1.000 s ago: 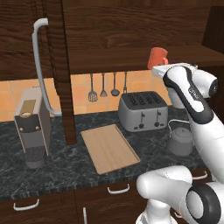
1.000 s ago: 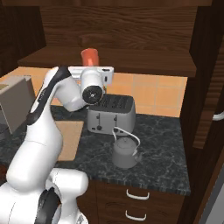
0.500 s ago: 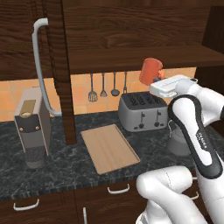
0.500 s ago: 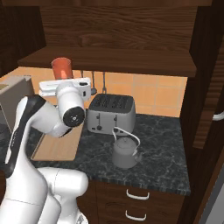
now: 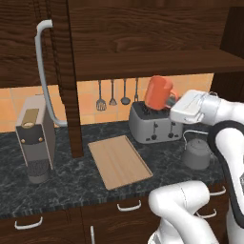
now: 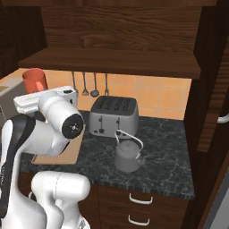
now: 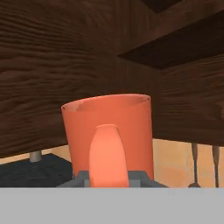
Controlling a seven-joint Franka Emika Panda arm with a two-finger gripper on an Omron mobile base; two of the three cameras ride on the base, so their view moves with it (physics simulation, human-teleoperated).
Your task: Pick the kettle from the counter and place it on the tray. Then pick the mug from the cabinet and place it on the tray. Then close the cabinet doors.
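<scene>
Orange-red, the mug (image 7: 108, 141) sits right in front of my hand camera with its loop handle facing me, and I read my gripper (image 5: 167, 102) as clamped on that handle, holding the mug in the air below the cabinet (image 5: 143, 33) shelf. From my jaws, the grey toaster (image 5: 151, 125) stands off to the right of the mug, the kettle (image 6: 127, 153) rests on the dark marble counter (image 6: 165, 154) lower down and apart from them, and the wooden tray (image 5: 119, 160) lies flat on the counter well off to the side, with nothing on it. One cabinet door (image 5: 63, 71) with its grey bar handle (image 5: 44, 66) stands open beyond the tray.
</scene>
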